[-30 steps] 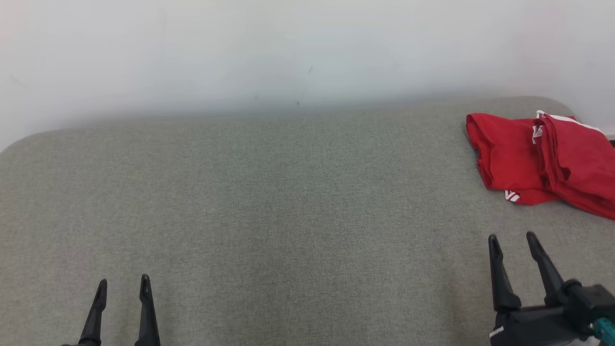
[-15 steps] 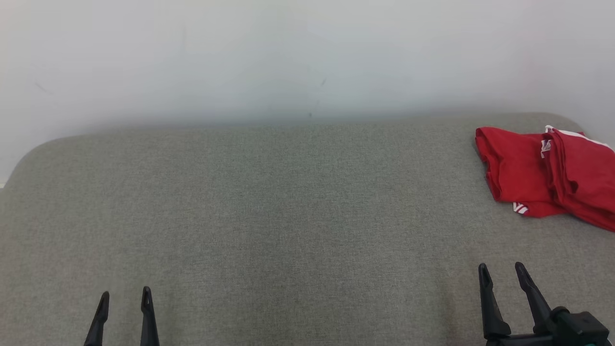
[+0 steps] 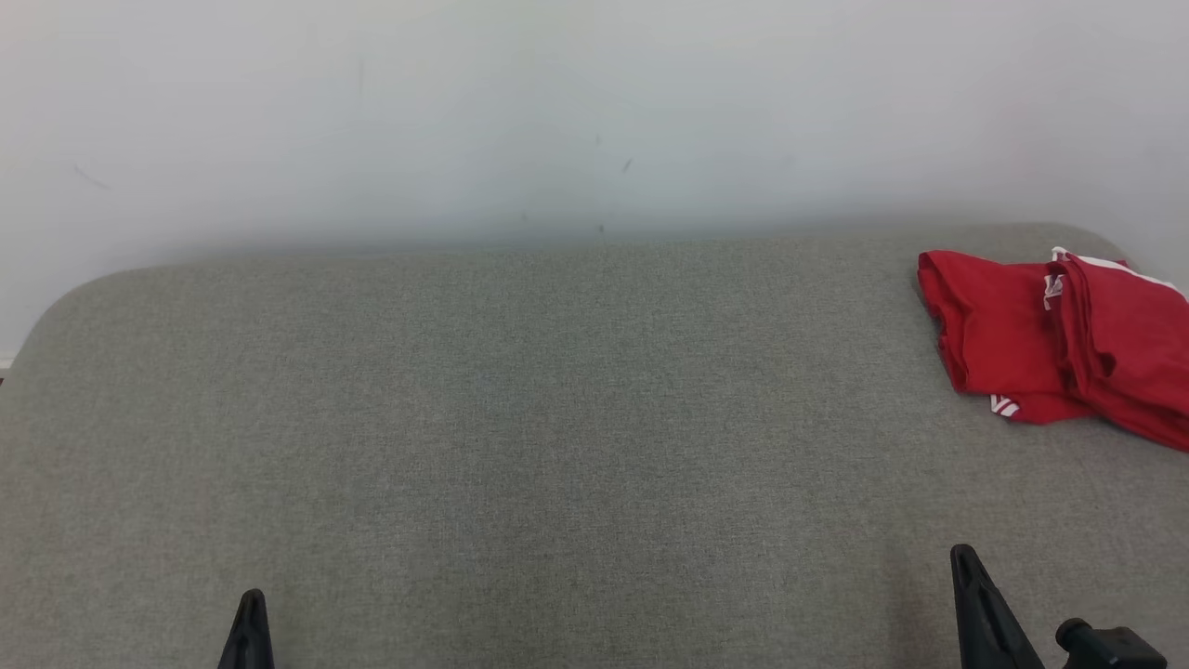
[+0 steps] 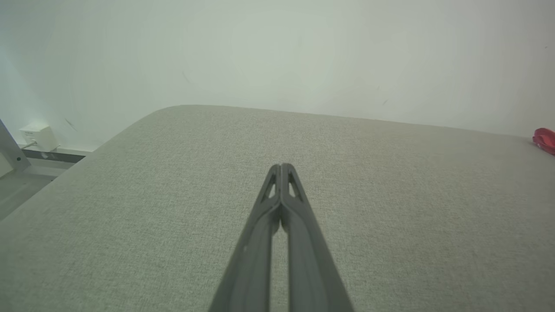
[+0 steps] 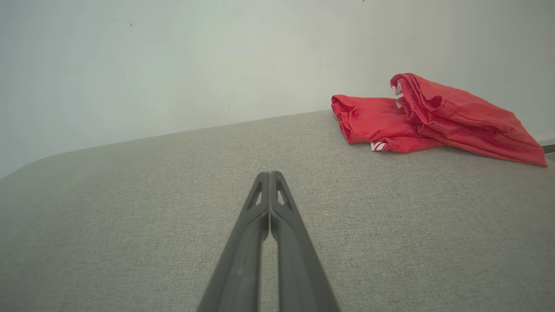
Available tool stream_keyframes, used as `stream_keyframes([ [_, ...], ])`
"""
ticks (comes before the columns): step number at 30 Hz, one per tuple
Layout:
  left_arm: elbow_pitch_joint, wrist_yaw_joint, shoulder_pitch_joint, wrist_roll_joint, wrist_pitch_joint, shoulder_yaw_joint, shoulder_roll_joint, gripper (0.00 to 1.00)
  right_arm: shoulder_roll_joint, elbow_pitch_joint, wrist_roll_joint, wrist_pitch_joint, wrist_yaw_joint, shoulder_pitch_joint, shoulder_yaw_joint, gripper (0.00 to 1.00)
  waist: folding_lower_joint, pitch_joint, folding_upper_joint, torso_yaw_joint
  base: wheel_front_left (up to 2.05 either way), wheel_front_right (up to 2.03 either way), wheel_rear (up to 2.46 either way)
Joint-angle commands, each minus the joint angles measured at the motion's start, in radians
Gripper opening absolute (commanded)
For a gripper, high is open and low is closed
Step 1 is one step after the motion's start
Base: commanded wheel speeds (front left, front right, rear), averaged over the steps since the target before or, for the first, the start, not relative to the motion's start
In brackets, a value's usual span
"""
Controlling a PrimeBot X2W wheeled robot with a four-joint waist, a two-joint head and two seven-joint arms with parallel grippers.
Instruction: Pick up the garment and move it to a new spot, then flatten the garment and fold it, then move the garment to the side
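Red garment [image 3: 1050, 344], one, lies on the grey surface [image 3: 557, 418]. Left tool [image 4: 282, 167] and right tool [image 5: 269, 174]: two, both pressed together, empty.

I take this for a bare test room, a lab of sorts; the pad [image 3: 520, 418] before me is a broad grey cloth-covered top with rounded corners, set against a plain white wall [image 3: 557, 111] with a few scuffs. Off its left edge I see a pale floor [image 4: 17, 190], a dark strip [image 4: 52, 156] at the wall's foot, a small white box [image 4: 38, 135] and a slanted metal bar [image 4: 11, 149]; a red garment [image 3: 1022, 334] lies at the pad's far right.
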Motion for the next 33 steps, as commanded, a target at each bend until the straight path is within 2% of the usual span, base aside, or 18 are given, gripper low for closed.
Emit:
stream_keyframes([
  [1,-0.005,-0.002,-0.017,-0.048,0.013,0.009,0.003,0.00,-0.001,-0.014,0.044,0.008,0.000,-0.016,-0.006,0.00,0.0000,0.000,0.0000,0.000,0.00,0.00,0.00],
  [16,0.002,-0.010,-0.049,-0.335,0.079,0.005,0.002,0.00,0.013,-0.009,0.309,0.080,0.000,-0.051,-0.031,0.00,0.0000,0.002,0.0000,0.004,0.00,0.00,0.00],
  [33,0.015,-0.018,-0.085,-0.602,0.145,0.007,0.001,0.00,0.025,-0.003,0.557,0.148,-0.001,-0.084,-0.055,0.00,0.0000,0.005,0.0000,0.008,0.00,0.00,0.00],
])
